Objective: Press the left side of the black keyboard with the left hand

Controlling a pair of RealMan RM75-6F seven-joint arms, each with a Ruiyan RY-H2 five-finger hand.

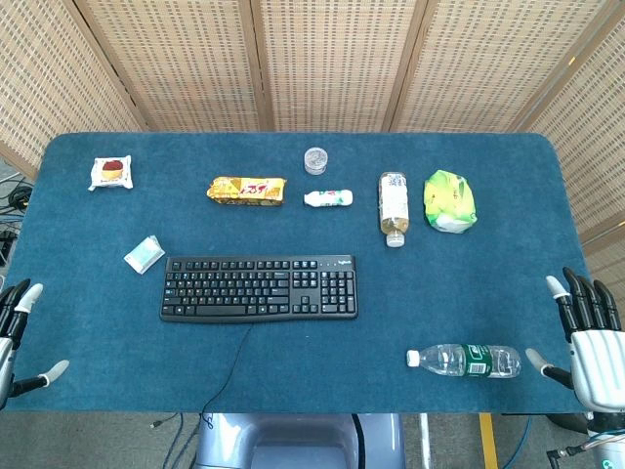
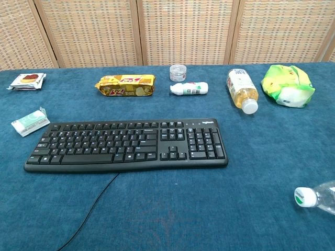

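The black keyboard lies flat near the front middle of the blue table, its cable running off the front edge. My left hand hovers at the table's far left edge, fingers spread and holding nothing, well left of the keyboard's left end. At the far right edge my right hand is likewise open with fingers apart. The chest view shows neither hand.
A small tissue pack sits just left of the keyboard's back corner. A yellow biscuit pack, small jar, white bottle, tea bottle, green bag and red snack lie behind. A water bottle lies front right.
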